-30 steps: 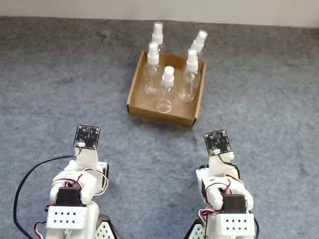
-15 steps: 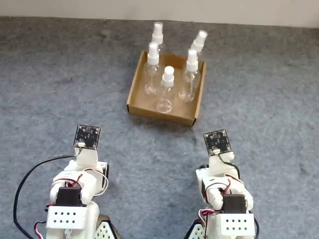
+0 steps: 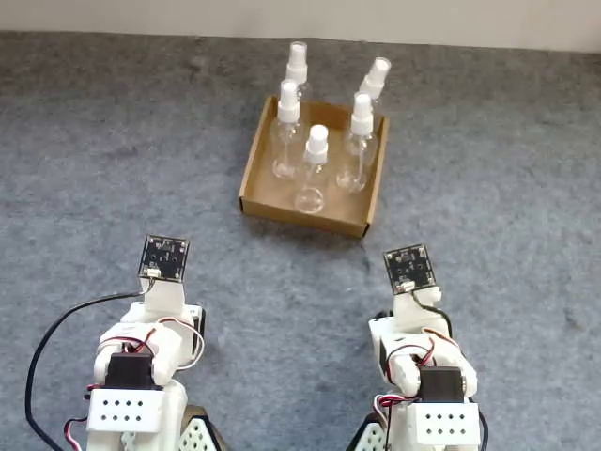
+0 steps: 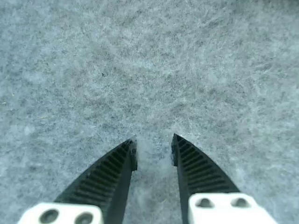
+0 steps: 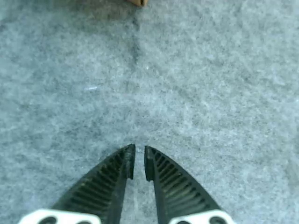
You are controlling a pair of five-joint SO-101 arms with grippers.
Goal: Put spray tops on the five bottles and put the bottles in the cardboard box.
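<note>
The cardboard box (image 3: 255, 169) lies on the grey felt, far middle. Three clear bottles with white spray tops stand inside it: one on the left (image 3: 285, 132), one in the middle (image 3: 313, 169), one on the right (image 3: 357, 141). Two more capped bottles (image 3: 298, 64) (image 3: 375, 79) rise at the box's far edge; whether they are inside or behind it I cannot tell. My left gripper (image 4: 153, 140) hangs over bare felt, slightly open and holding nothing. My right gripper (image 5: 138, 151) is shut and holding nothing, with a corner of the cardboard box (image 5: 140, 2) ahead of it.
Both arms sit folded at the near edge, the left arm (image 3: 150, 348) and the right arm (image 3: 418, 362), well short of the box. A black cable (image 3: 42, 357) loops beside the left arm. Grey felt (image 3: 113, 160) covers the table.
</note>
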